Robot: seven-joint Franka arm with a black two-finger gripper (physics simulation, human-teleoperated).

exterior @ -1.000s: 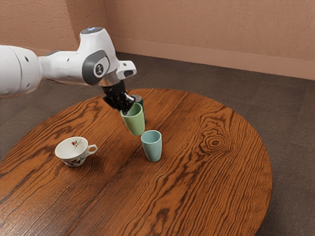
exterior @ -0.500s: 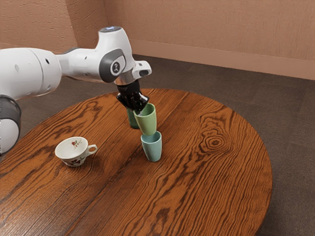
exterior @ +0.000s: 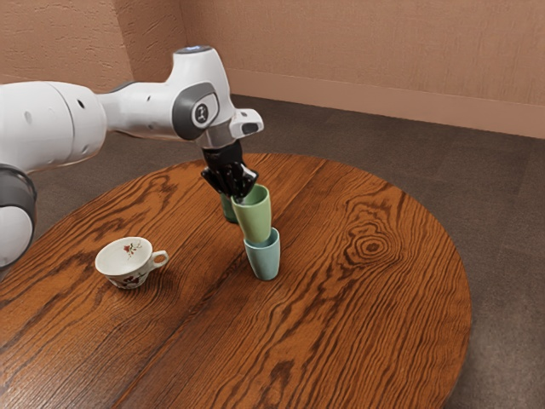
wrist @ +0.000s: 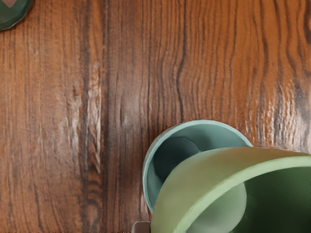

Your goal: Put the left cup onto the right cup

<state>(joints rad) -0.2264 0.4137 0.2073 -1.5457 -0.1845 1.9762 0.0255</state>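
I am at the placing step. My claw [exterior: 237, 189], just above the middle of the exterior frame, is closed on the rim of the green cup [exterior: 254, 215], one finger inside the wall and one outside as far as I can read it. The green cup hangs tilted, its mouth leaning toward the upper left. Its base sits at the mouth of the teal cup [exterior: 263, 256], which stands upright on the surface [exterior: 366, 324] near the frame's center.

From the wrist camera, the green cup [wrist: 228, 179] overlaps the teal cup [wrist: 170, 155] off-center. Much of the teal cup's opening is uncovered on one side, so I judge the two are not yet lined up or nested squarely.

Next I should level the green cup and center it over the teal mouth. Then I can ease it down until it seats, and only after that open my fingers. Letting go while it leans could tip it off or knock the teal cup over.

A dark cup [exterior: 226, 209] stands just behind my claw, and a teacup [exterior: 128, 260] is well apart at the left.
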